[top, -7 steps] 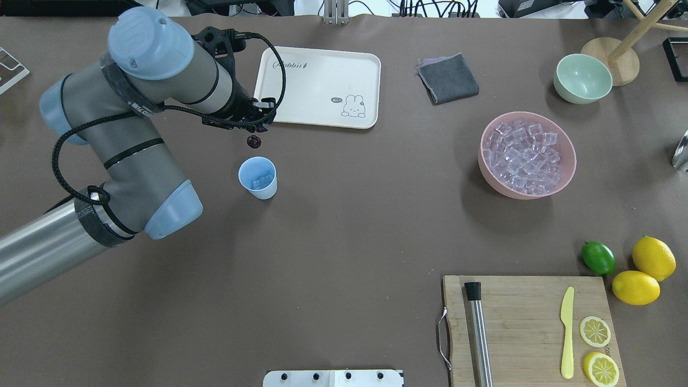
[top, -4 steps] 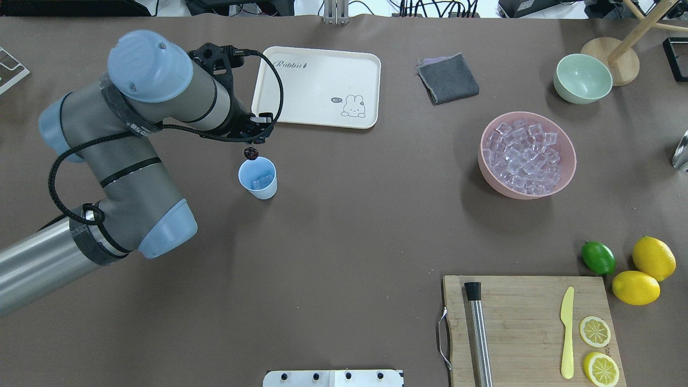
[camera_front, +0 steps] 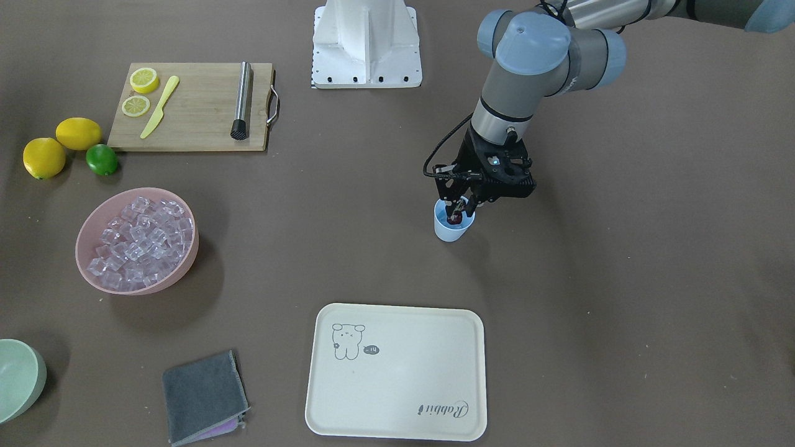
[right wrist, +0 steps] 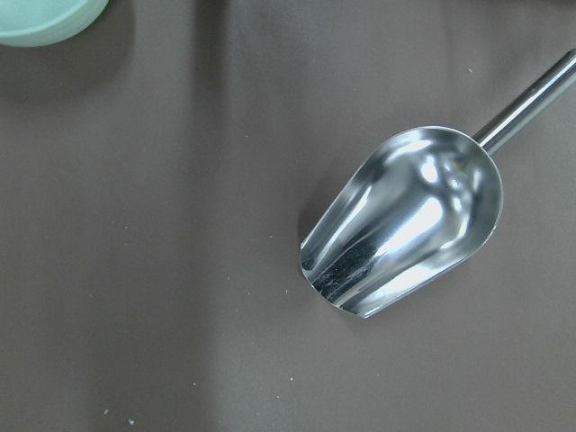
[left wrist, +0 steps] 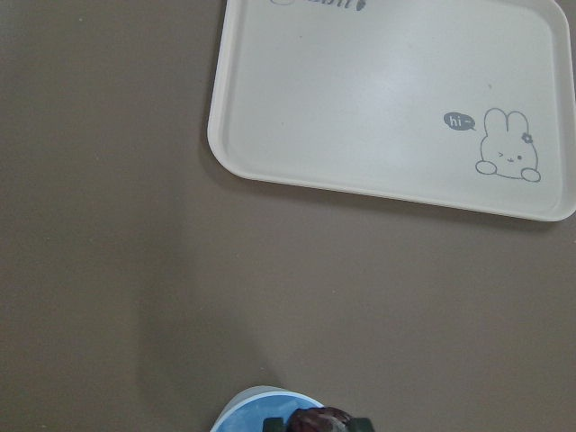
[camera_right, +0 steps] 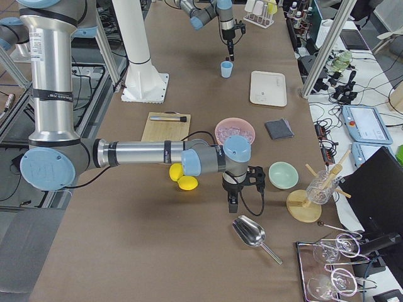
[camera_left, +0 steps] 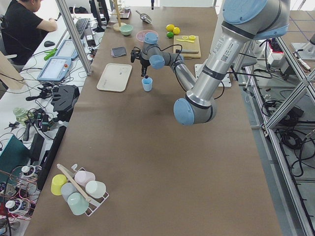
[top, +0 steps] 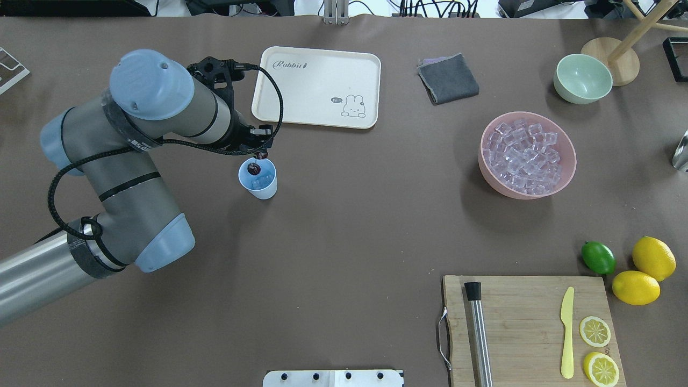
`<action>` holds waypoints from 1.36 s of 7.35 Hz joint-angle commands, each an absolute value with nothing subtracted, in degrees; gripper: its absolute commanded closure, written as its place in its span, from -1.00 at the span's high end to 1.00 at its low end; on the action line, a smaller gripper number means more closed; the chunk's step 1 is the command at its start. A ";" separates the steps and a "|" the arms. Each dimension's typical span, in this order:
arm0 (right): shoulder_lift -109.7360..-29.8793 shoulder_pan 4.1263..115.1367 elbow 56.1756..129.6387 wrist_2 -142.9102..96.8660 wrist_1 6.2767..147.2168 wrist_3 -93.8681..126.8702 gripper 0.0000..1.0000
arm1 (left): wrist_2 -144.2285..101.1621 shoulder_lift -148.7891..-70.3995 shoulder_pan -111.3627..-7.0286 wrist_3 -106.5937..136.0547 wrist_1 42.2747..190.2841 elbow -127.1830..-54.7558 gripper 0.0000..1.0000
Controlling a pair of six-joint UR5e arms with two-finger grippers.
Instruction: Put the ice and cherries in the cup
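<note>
A: Where are the cherries (top: 253, 169)?
B: Dangling at the mouth of the cup (top: 267, 190), with ice (top: 262, 183) inside. The left end effector (top: 262, 154) is partly open around their thin stems. They look light, glossy and likely to swing, so the stems are the place to hold.
A: Any writing?
B: The tray (top: 317, 75) on the desk, one o'clock from the cup, reads "Rabbit" and "hi~".

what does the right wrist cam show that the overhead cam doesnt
Only the right wrist view: the whole metal scoop, empty, lying on the table. Only the overhead: the left gripper holding the cherries at the mouth of the cup, which has ice in it, plus the tray and the pink bowl of more ice. Both: the pale green bowl and the brown table; the overhead catches just a sliver of the scoop at its right edge.
</note>
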State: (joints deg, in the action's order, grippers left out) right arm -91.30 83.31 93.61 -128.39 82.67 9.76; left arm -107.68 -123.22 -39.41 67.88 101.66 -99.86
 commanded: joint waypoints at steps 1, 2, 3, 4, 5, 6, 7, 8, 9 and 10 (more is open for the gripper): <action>-91.23 83.32 93.52 -128.14 82.71 9.76 1.00 | -107.67 -123.13 -39.37 67.85 101.60 -99.93 0.94; -91.14 83.23 93.52 -128.14 82.71 9.76 1.00 | -107.75 -122.96 -39.72 67.59 101.51 -100.71 0.94; -90.71 83.23 93.43 -128.14 83.66 9.76 1.00 | -108.19 -119.57 -40.25 67.33 101.25 -102.90 0.94; -89.92 83.32 93.43 -128.14 84.98 9.76 1.00 | -110.19 -117.53 -43.82 62.63 101.16 -103.79 0.93; -89.83 83.32 93.43 -128.14 85.08 9.76 1.00 | -116.04 -114.29 -48.73 55.97 101.16 -103.89 0.94; -89.82 83.32 93.60 -128.14 85.17 9.76 1.00 | -119.84 -111.73 -54.09 50.50 101.08 -103.71 0.94; -89.82 83.32 93.43 -128.14 85.17 9.76 1.00 | -125.02 -108.49 -60.84 42.36 100.90 -103.01 0.94; -89.74 83.23 93.25 -128.14 85.17 9.76 1.00 | -131.68 -106.46 -69.17 32.10 100.55 -99.70 0.94; -89.13 83.23 93.25 -128.14 86.04 9.76 1.00 | -135.58 -106.52 -74.91 24.25 98.72 -95.67 0.94; -88.43 83.32 93.34 -128.14 87.35 9.76 1.00 | -135.88 -106.44 -78.54 16.95 98.18 -91.10 0.94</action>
State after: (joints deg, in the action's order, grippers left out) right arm -89.16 83.26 93.31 -128.14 86.09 9.75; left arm -133.27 -106.90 -72.58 26.62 99.24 -96.25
